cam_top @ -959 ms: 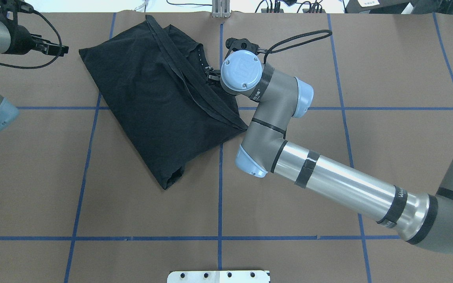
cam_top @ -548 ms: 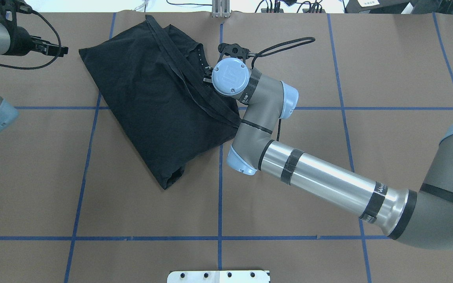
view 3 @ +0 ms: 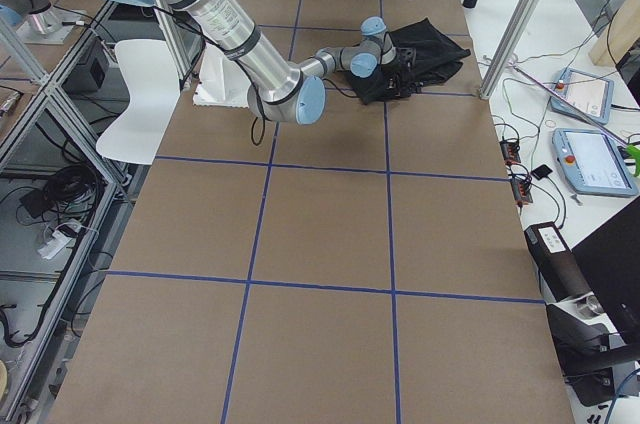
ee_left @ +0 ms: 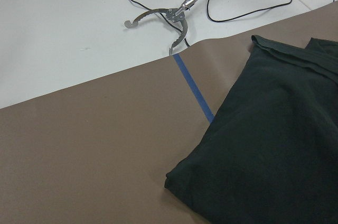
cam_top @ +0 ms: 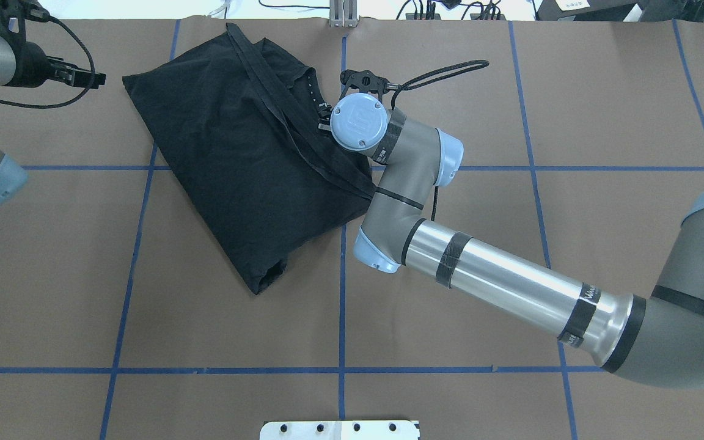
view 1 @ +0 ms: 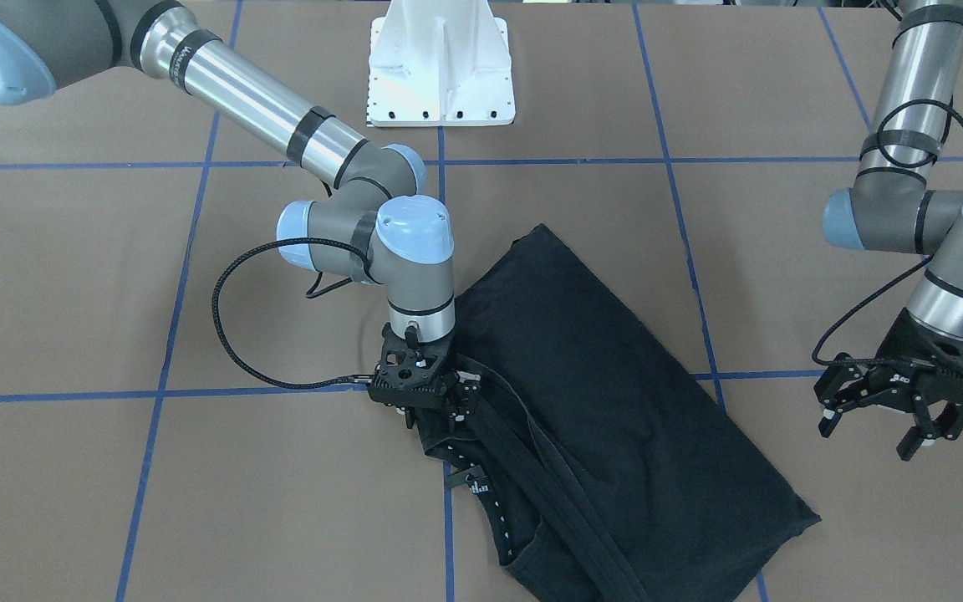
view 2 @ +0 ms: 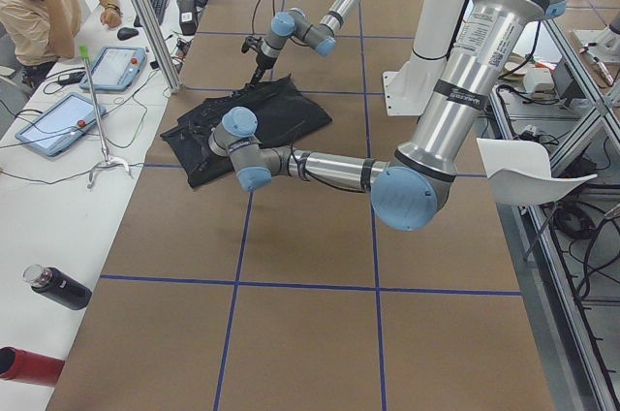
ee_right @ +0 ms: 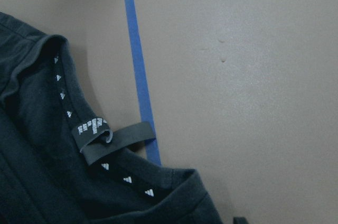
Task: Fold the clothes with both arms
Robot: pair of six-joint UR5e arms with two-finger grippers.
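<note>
Since a second back, right gripper (view 1: 440, 404) had shifted over collar (ee_right: 58, 89) of black T-shirt (cam_top: 236, 165), jaws not discernible; shirt's long axis ran far-left to near-right, collar facing robot's right; left gripper (view 1: 866, 439) gaped empty.

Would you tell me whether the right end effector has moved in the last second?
Yes: the right end effector moved down a little, over the collar of the T-shirt.

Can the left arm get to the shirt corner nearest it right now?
Probably yes. The left gripper hangs open beside the T-shirt, with only brown table between it and that corner. The right gripper is down at the collar, on the opposite side.
</note>
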